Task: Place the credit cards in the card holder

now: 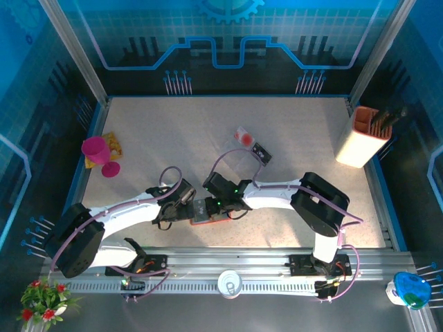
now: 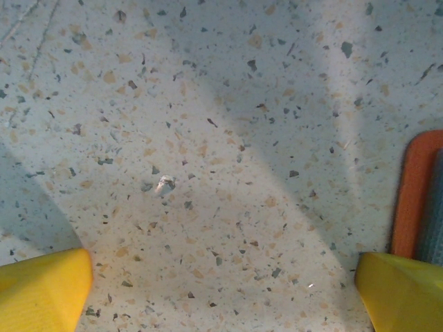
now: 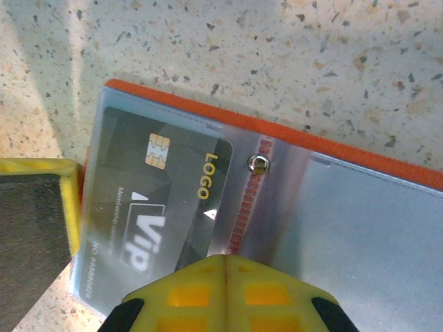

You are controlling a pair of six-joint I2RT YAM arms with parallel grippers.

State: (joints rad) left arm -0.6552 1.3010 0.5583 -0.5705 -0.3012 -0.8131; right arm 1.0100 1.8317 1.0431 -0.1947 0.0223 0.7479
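Where right gripper (image 3: 225,261) is, holder (image 3: 360,221) (open).

Speckled matt stone-look bench (image 2: 208,104); orange leathery card holder (image 3: 360,228), glossy clear plastic inside, over a smooth black card (image 3: 159,200).

table (image 1: 173,135): speckled beige | walls (image 1: 277,28): blue circuit pattern | posts (image 1: 73,45): aluminium
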